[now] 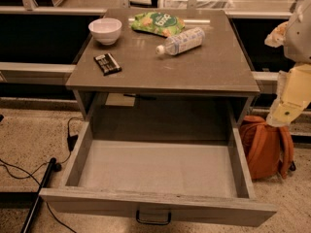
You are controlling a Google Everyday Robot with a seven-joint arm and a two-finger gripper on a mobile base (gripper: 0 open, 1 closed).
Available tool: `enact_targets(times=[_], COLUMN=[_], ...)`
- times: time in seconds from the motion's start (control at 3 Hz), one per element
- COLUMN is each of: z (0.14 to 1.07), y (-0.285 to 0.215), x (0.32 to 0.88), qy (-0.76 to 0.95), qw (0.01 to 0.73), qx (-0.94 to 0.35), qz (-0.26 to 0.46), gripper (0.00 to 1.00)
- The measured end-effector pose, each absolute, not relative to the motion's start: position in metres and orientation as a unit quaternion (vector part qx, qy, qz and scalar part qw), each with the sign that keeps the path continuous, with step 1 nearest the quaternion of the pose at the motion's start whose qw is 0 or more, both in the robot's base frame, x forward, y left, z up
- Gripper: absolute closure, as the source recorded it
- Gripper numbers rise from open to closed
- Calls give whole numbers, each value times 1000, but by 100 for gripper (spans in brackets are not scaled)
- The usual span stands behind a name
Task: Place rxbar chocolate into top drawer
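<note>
The one camera looks down from the front on a brown table (pixel 218 67), and every place below is given from that table.

The rxbar chocolate (pixel 107 63) lies flat on the table's top, near its front left corner as seen, turned a little askew to the front edge. It is a small black bar with pale stripes, and nothing touches it. Behind it, at the back left of the top, stands a white bowl (pixel 105 30), upright and apart from the bar. At the back middle lies a green snack bag (pixel 158 23). Just in front of the bag, a clear plastic bottle (pixel 181 41) lies on its side, its cap pointing towards the table's left front.

Under the top, the top drawer (pixel 160 171) is pulled well out towards the camera. Its pale grey floor is bare, and a dark handle (pixel 153 218) sits in the middle of its front panel.

The gripper (pixel 290 98) hangs off the table's right side, past the front right corner and about level with the top's front edge, touching none of the things on the table. It is a cream piece pointing downwards below the white arm (pixel 301 33). It is fully open. The bar is not in its hold, since the bar lies on the table.

On the floor to the table's right, below the gripper, an orange backpack (pixel 265 147) leans beside the drawer's right wall. On the floor to the table's left run black cables (pixel 29 171).
</note>
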State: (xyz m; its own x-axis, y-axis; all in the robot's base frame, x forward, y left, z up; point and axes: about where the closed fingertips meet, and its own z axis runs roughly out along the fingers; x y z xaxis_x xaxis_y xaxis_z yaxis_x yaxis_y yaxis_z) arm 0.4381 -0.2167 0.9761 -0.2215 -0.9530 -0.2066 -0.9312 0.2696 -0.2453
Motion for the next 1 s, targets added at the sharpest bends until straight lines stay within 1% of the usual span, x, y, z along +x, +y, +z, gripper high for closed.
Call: enact_targets(times=[0.33,0.67,1.0], z=[976,971,979], y=[-217,-194,-143], x=[438,463,520], qy=[781,768,741], qw=[159,171,230], qx=[-603,-617,-631], qz=[-34,-17,10], gripper=[0,0,0])
